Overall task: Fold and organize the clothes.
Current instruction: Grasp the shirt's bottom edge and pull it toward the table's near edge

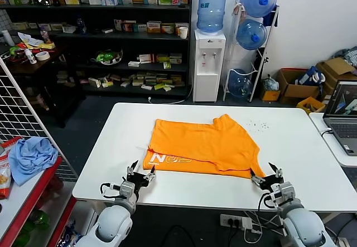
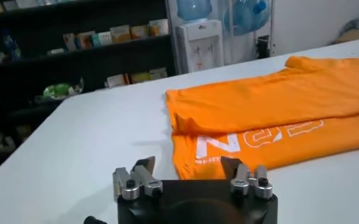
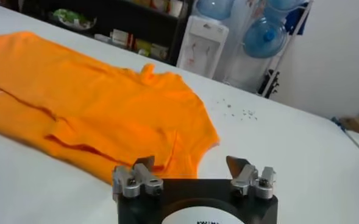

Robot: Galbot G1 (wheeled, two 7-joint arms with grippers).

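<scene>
The orange T-shirt (image 1: 203, 146) lies partly folded on the white table (image 1: 290, 146), its top layer folded toward the front, white lettering (image 1: 162, 159) showing on the front left strip. My left gripper (image 1: 140, 173) is open and empty, just off the shirt's front left corner (image 2: 179, 170). My right gripper (image 1: 266, 175) is open and empty, at the shirt's front right corner (image 3: 167, 164). Both hover low at the table's front edge.
A laptop (image 1: 345, 116) sits on a side table at the right. A light blue cloth (image 1: 32, 156) lies on a red shelf at the left, beside a wire rack. Shelves and a water dispenser (image 1: 208, 63) stand behind.
</scene>
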